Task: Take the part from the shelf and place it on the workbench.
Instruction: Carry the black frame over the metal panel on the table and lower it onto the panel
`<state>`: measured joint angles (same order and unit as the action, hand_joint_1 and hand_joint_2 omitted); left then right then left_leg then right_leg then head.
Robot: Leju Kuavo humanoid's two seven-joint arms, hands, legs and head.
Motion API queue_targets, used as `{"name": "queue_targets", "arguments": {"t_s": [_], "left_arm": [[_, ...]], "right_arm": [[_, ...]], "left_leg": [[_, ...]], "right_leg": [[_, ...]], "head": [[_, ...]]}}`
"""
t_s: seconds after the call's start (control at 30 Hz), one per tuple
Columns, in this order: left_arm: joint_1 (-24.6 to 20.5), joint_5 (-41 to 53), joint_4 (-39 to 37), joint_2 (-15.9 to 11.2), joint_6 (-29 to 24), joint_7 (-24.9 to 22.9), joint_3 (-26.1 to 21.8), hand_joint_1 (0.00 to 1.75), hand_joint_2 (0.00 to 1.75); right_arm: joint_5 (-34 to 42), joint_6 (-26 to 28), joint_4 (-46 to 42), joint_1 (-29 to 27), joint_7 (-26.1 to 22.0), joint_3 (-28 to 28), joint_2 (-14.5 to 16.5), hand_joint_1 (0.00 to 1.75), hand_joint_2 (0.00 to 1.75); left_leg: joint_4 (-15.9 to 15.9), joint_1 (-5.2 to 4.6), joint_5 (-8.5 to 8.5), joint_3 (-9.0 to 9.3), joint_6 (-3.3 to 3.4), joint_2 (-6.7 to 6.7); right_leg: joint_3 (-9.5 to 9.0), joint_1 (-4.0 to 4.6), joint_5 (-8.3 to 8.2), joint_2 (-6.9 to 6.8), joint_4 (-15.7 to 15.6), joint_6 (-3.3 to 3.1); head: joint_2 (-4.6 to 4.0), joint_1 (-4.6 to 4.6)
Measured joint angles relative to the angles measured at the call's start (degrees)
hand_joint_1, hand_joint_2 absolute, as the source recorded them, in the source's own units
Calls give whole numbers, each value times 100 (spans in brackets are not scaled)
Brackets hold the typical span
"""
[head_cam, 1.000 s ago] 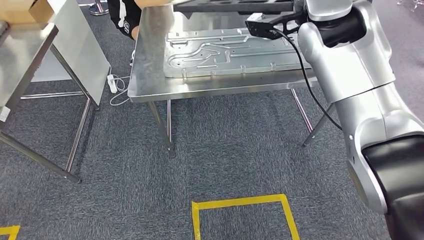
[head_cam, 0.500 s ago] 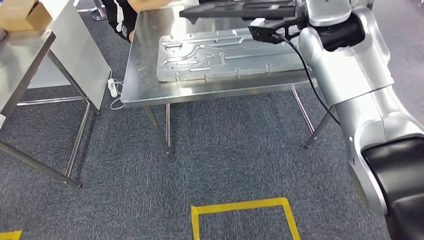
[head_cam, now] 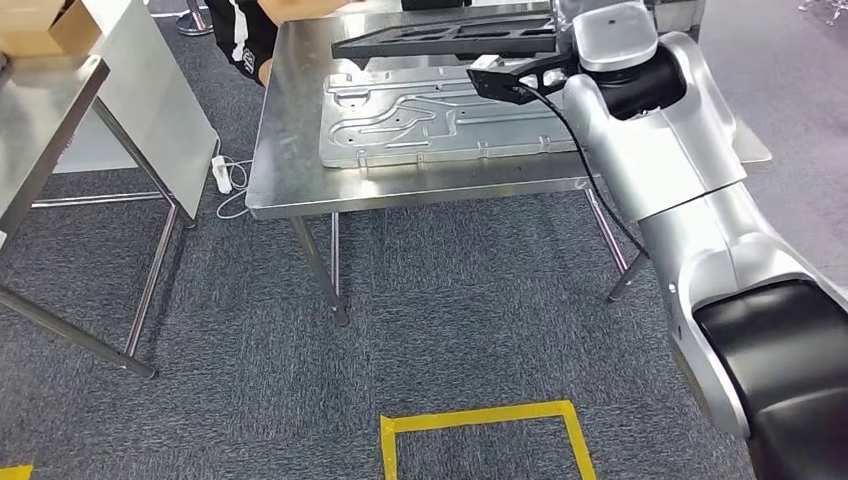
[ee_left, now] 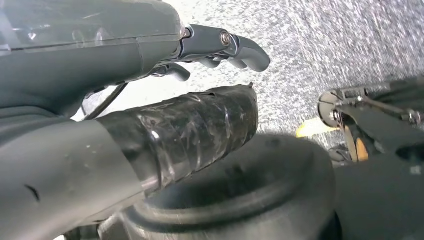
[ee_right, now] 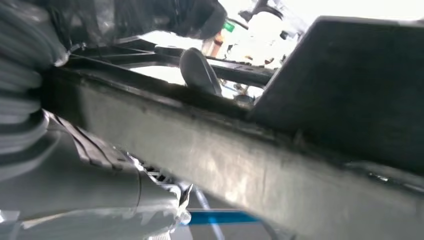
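Observation:
A flat black part (head_cam: 450,35) with openings in it hangs just above the far side of the steel workbench (head_cam: 400,192). My right arm reaches up to it from the right, and my right hand (ee_right: 30,100) grips the long edge of the part (ee_right: 350,90), with a finger (ee_right: 200,70) hooked over the rim. A large silver stamped panel (head_cam: 440,115) lies flat on the bench under the part. My left hand (ee_left: 150,85) hangs over the carpet, its fingers (ee_left: 235,47) apart and holding nothing.
A second steel table (head_cam: 50,120) with a cardboard box (head_cam: 35,25) stands at the left, a white board (head_cam: 150,90) leaning by it. A person in dark clothes (head_cam: 245,30) is at the bench's far left corner. Yellow tape (head_cam: 480,420) marks the carpet.
The view has shifted a little. My right arm has moved only a little and still holds the black part over the workbench and the silver panel, and more of the part now shows.

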<state>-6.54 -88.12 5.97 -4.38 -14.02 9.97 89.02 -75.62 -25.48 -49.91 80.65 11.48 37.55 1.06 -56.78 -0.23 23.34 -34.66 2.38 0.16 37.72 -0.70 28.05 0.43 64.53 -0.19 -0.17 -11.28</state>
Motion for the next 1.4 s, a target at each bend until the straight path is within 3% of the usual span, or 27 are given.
{"name": "queue_targets", "arguments": {"t_s": [0.07,0.1,0.13,0.17,0.23,0.27,0.3,0.37,0.47,0.5,0.57,0.63,0.67,0.7,0.77,0.8,0.83,0.93,1.0,1.1,1.13,1.17,1.2,1.27,1.3,1.4], "left_arm": [[-6,-6,0,8,-5,-1,0,0,0],[-9,-9,0,12,-4,5,0,0,0],[-10,-12,0,16,-1,13,0,0,0],[-8,-13,0,24,4,21,0,0,0],[9,-18,0,41,10,31,0,0,0],[10,-20,0,47,11,32,0,0,0],[11,-24,0,49,11,33,0,0,0],[1,-32,0,50,11,34,0,0,0],[-8,-48,0,43,11,34,-1,0,0],[-4,-52,0,41,11,34,-1,0,0],[9,-60,0,43,11,34,0,0,0],[8,-67,0,44,11,34,-1,0,0],[9,-68,0,45,11,35,-1,0,0],[12,-69,0,44,11,36,-1,0,0],[20,-69,0,42,11,39,0,0,0],[21,-69,0,40,11,40,-1,0,0],[17,-69,0,38,11,42,-1,0,0],[1,-69,0,37,11,42,-1,0,0],[8,-72,0,42,16,29,0,0,0],[10,-79,0,45,28,-7,0,0,0],[6,-80,0,46,32,-14,0,0,0],[4,-81,0,47,36,-17,0,0,0],[3,-82,0,49,38,-27,0,0,0],[13,-85,0,52,45,-62,0,0,0],[16,-85,0,53,49,-87,0,0,0],[7,-82,0,54,53,-159,0,0,0]], "right_arm": [[-5,16,13,-13,11,0,11,175,175],[-5,20,23,-27,13,0,15,175,175],[-7,18,34,-43,9,0,15,175,175],[-9,15,42,-56,-4,0,14,175,175],[-13,8,39,-67,-34,-3,12,175,175],[-15,4,33,-65,-45,-5,12,175,175],[-16,1,27,-67,-48,-8,12,175,175],[-20,-9,19,-75,-48,-10,12,175,175],[-32,-13,4,-85,-43,-16,0,175,175],[-35,-11,-4,-83,-43,-17,-1,175,175],[-35,-12,-13,-86,-47,-17,2,175,175],[-33,-16,-13,-114,-50,-17,6,175,175],[-31,-17,-13,-129,-51,-17,9,175,175],[-29,-18,-13,-138,-52,-17,12,175,175],[-27,-17,-15,-136,-52,-17,16,175,175],[-27,-17,-15,-129,-51,-17,16,175,175],[-27,-17,-16,-124,-51,-17,16,175,175],[-26,-15,-16,-127,-59,-19,16,175,175],[-26,-11,-13,-122,-62,-22,14,175,175],[-24,-8,-1,-129,-56,-24,9,175,175],[-22,-7,4,-150,-57,-24,7,175,175],[-21,-7,8,-173,-60,-24,7,175,175],[-20,-7,11,-188,-68,-24,6,175,175],[-19,-6,17,-191,-91,-24,5,175,175],[-15,-4,22,-182,-109,-24,7,175,175],[-4,2,54,-169,-149,-22,21,175,175]], "left_leg": [[-2,-6,21,20,18,5],[-18,-4,42,24,21,0],[-42,1,71,30,19,-9],[-79,8,108,38,7,-18],[-182,23,212,50,-35,-31],[-249,18,265,39,-65,-32],[-290,12,302,23,-95,-33],[-318,1,334,3,-148,-39],[-421,12,438,-19,-221,-39],[-623,22,545,-107,-251,-38],[-1317,55,819,-466,-306,-35],[-1849,81,899,-811,-340,-35],[-1824,87,776,-855,-344,-34],[-1581,89,561,-788,-337,-34],[-797,77,103,-476,-292,-35],[-487,62,-6,-337,-263,-34],[-312,46,-35,-255,-240,-31],[-187,32,16,-179,-179,-21],[-96,54,13,-94,-115,-12],[-78,41,59,-23,-29,-5],[-92,35,85,-7,-18,-10],[-110,31,116,11,-15,-19],[-134,30,152,32,-19,-30],[-198,27,239,63,-44,-45],[-237,18,277,57,-64,-50],[-262,11,308,23,-140,-58]], "right_leg": [[358,-12,278,-7,674,33],[526,-19,340,-9,946,52],[620,-27,300,-10,1047,69],[612,-37,153,-12,943,82],[366,-53,-245,-20,309,89],[229,-49,-355,-22,4,80],[141,-39,-389,-21,-178,58],[89,-11,-338,-12,-259,3],[16,-44,-331,-12,-335,-90],[-21,-60,-328,-11,-362,-116],[-80,-63,-297,-9,-378,-150],[-141,-59,-248,-9,-379,-159],[-181,-59,-219,-9,-378,-155],[-225,-60,-189,-8,-378,-147],[-312,-55,-125,-6,-383,-118],[-334,-51,-103,-2,-388,-96],[-344,-48,-92,-1,-396,-71],[-362,-52,-68,-6,-432,25],[-275,-44,71,-13,-214,65],[300,-36,461,-14,822,67],[476,-36,488,-15,1073,66],[560,-36,403,-15,1122,63],[534,-36,216,-16,954,54],[284,-26,-231,-23,263,15],[157,-13,-349,-27,-52,-4],[31,30,-348,-21,-351,-49]], "head": [[0,0],[0,0],[0,0],[0,1],[0,0],[0,0],[0,-2],[0,-4],[0,-7],[0,-7],[0,-8],[0,-8],[0,-8],[0,-8],[0,-8],[0,-8],[0,-8],[0,-8],[0,-6],[0,-4],[0,-4],[0,-4],[0,-4],[0,-4],[0,-4],[0,-4]]}}
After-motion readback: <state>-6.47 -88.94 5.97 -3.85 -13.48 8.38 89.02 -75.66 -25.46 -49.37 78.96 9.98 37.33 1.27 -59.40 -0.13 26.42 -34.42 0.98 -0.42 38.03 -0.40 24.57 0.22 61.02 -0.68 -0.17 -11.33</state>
